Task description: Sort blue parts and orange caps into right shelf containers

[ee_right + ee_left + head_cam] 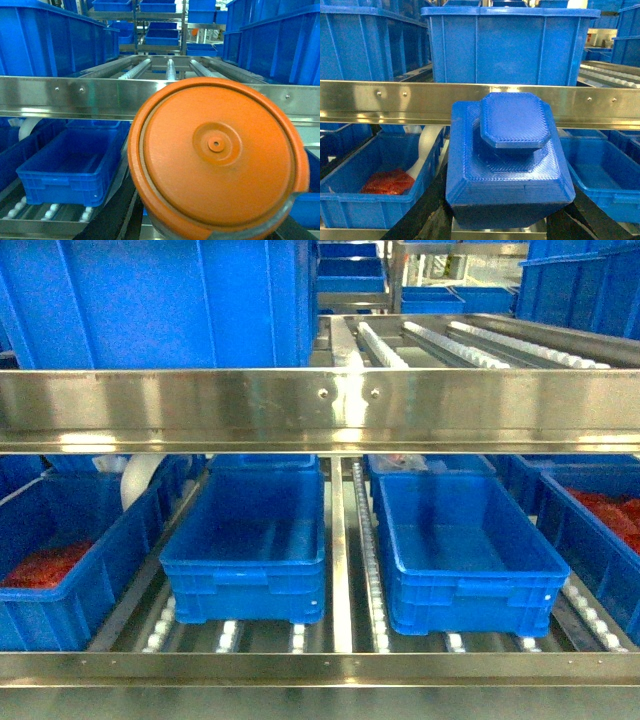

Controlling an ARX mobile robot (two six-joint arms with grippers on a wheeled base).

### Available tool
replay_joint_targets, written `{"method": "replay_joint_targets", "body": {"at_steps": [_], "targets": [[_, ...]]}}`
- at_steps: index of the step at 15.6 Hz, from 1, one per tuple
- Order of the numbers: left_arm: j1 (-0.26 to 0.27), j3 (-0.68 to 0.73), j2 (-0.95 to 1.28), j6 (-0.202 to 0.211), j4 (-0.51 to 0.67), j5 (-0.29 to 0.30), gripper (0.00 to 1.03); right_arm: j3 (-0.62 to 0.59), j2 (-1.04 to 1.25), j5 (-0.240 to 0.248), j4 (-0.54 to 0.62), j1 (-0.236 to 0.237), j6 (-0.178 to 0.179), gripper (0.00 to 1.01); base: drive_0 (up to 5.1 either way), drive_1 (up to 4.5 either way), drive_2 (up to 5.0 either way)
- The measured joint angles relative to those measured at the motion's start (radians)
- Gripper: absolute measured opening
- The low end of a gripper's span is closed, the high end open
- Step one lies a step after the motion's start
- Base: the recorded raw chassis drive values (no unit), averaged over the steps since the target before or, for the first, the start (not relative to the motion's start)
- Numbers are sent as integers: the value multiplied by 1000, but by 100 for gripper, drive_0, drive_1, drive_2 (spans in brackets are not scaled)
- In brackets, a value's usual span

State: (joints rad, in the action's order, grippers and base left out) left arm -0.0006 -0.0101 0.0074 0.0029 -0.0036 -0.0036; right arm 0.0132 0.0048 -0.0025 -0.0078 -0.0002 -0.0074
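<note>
The left gripper (507,220) holds a blue part (507,155). The right gripper (215,225) holds an orange cap (215,155) near the shelf (320,410).

The left gripper's fingers (422,220) are matte black, flat, slanting bars. The right gripper's fingers (110,220) are equally black and plain-surfaced.

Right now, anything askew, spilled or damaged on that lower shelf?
Nothing spilled or damaged. The two middle crates sit empty and roughly square on the rollers; red pieces stay inside the left crate.
</note>
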Motion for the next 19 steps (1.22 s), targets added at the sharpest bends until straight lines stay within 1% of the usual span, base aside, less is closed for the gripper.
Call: {"method": "replay_joint_targets", "body": {"at_steps": [11, 14, 19], "targets": [[0, 0, 0, 0, -2, 2, 42, 0, 0, 2, 2, 0, 0, 42, 0, 0, 0], [0, 0, 0, -2, -3, 3, 42, 0, 0, 2, 1, 0, 7, 42, 0, 0, 0], [0, 0, 0, -2, -5, 3, 42, 0, 0, 2, 0, 0, 8, 42, 0, 0, 0]]}}
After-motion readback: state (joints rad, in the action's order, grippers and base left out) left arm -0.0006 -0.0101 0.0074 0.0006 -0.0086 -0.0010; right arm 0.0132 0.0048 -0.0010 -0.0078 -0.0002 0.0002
